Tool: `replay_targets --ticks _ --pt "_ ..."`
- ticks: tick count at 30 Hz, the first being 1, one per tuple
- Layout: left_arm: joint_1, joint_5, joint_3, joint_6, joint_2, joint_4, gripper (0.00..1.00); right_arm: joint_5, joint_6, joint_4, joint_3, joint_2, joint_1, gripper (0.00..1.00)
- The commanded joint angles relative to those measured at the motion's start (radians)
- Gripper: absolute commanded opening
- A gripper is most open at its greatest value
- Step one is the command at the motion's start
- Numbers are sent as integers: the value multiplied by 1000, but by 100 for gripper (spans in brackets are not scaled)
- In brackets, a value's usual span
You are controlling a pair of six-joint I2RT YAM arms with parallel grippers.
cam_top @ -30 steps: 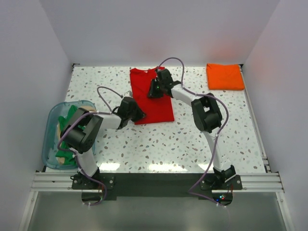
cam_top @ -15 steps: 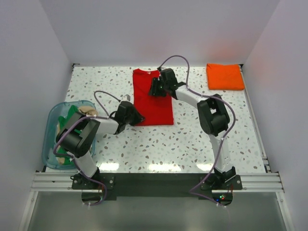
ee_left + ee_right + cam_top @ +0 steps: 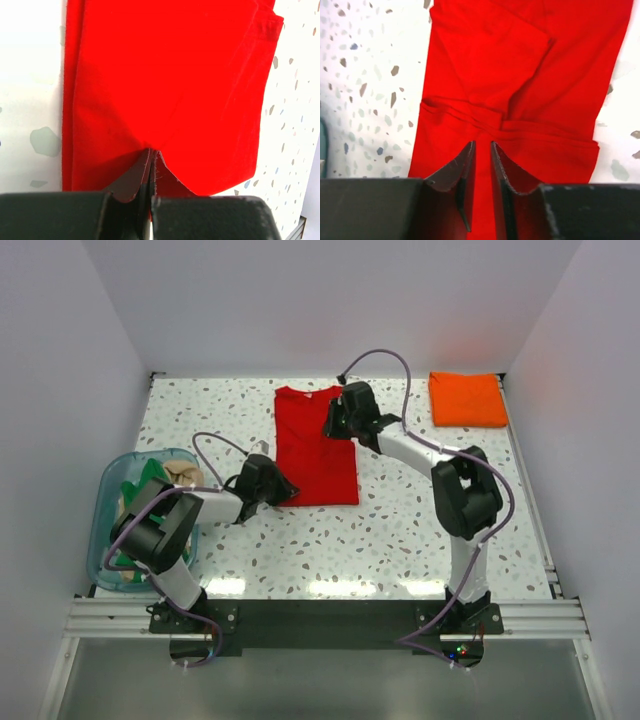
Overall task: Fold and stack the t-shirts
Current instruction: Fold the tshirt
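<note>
- White-walled booth, speckled terrazzo table point(image 3: 420, 540) – both arms reach out to one shirt at mid-table.
- Red t-shirt point(image 3: 315, 455) lies flat toward the far edge, folded lengthwise into a narrow strip, neck end away from the arm bases.
- Change over the last sec: the strip lay skewed, near end kicked right. Now its long edges run about square to the table. The right arm's elbow has swung out to the right and the left wrist has drawn back a little toward the bases.
- Left gripper point(image 3: 151, 155): fingers together, clamped on the near-left corner of the red t-shirt. Cloth tents up into a point at the tips.
- Right gripper point(image 3: 482, 146): narrow slit between fingers, tips at a bunched ridge on the strip's far-right part. No fold is nipped; can't tell if the tips touch the cloth at all.
- Reading: the pair looks to have tugged the strip straight – prep for the cross-fold, which isn't done yet.
- Creases near the right tips prob. need smoothing first, else they get folded in.
- Orange t-shirt point(image 3: 467, 398) sits folded at the far-right corner, well apart from the red one – likely the stack spot.
- Clear tub point(image 3: 96, 540) at the left edge holds green point(image 3: 140, 480) and tan point(image 3: 185, 476) shirts, unfolded. Task looks early to mid.
</note>
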Motion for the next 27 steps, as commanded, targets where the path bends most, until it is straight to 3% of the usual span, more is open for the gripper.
replay_targets --ticks 1,10,13,23,27 --pt "-10 2 -35 24 -10 -98 0 66 -12 -24 1 19 37 21" --pt "-10 7 -61 27 -31 -96 0 141 -9 -136 104 209 76 20" --pt "-10 9 -67 28 -38 -93 0 176 -10 -145 111 246 76 25" --pt "-5 13 -64 32 -81 -121 0 208 -67 -157 72 162 85 55" --pt "19 1 -34 62 -143 -165 10 185 -84 -163 56 82 85 68"
